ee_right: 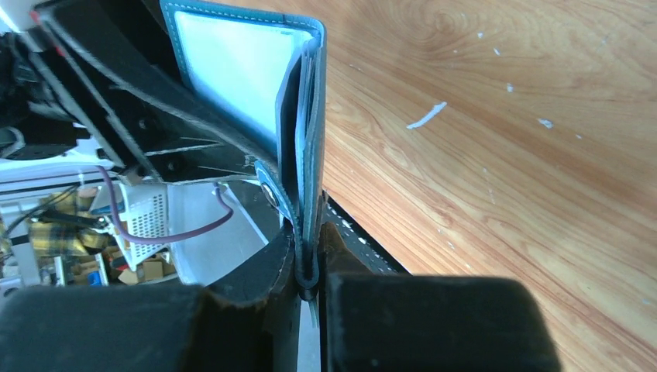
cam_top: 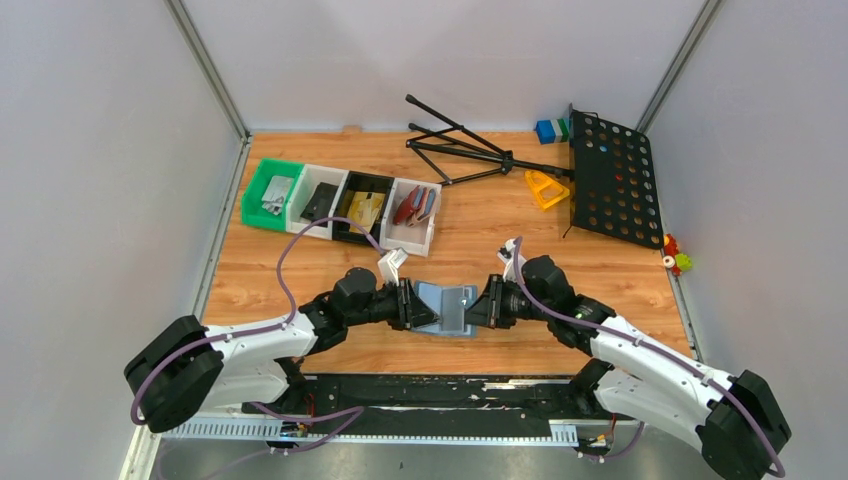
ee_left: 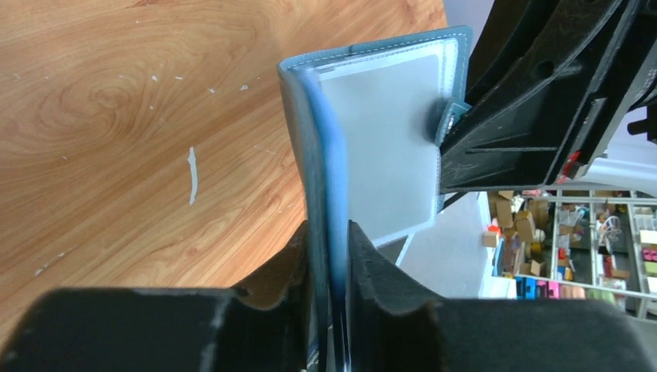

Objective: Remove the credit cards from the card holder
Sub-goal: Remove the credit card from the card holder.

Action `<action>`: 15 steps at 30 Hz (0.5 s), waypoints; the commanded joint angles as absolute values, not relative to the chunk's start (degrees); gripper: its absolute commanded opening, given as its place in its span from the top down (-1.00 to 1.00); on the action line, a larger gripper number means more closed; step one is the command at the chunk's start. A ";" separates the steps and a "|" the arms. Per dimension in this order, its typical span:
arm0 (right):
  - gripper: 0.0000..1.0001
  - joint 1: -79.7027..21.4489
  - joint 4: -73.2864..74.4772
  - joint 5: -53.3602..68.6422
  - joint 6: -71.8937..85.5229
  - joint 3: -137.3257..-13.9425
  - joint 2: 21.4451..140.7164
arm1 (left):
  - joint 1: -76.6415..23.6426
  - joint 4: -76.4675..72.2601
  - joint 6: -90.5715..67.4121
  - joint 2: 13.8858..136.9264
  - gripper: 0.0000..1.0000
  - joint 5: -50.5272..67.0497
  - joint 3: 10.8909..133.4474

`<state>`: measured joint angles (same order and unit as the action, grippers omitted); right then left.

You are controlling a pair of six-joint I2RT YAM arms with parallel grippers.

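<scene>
left claw [cam_top: 416,305] and right claw [cam_top: 480,303], facing each other, pinch opposite edges of the card holder [cam_top: 447,308].

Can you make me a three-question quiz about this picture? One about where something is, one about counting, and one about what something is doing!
1. Where is the blue card holder?
A) hidden in a drawer
B) lying on the floor
C) held up between the left end effector and the right end effector

2. How many bins stand in the row at the back?
A) four
B) two
C) seven

3. What is the left end effector doing?
A) hanging wide open
B) clamped on the card holder's edge
C) gripping a pencil

Answers:
1 C: both arms meet at it in the top view.
2 A: green, white, black, white.
3 B: its wrist view shows the fingers pinching the blue edge.
</scene>
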<state>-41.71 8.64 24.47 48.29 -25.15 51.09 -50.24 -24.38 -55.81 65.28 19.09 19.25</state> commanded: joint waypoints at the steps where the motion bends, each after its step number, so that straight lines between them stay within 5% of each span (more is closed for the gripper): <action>1: 1.00 -42.41 12.97 20.51 45.36 -28.33 50.57 | -50.75 -27.14 -53.90 63.39 0.28 18.86 20.56; 4: 1.00 -42.81 17.51 17.31 43.27 -30.34 51.94 | -50.71 -28.33 -53.77 62.95 0.09 18.82 19.39; 9: 1.00 -43.08 19.14 17.74 41.57 -32.01 55.58 | -50.71 -38.86 -56.62 66.15 0.13 22.57 16.27; 15: 1.00 -44.72 18.76 16.26 41.40 -33.93 59.33 | -50.66 -52.93 -60.43 73.54 -0.04 26.85 14.38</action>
<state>-43.33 18.65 18.48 42.89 -29.74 57.39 -50.37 -39.70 -57.71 69.91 23.09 14.72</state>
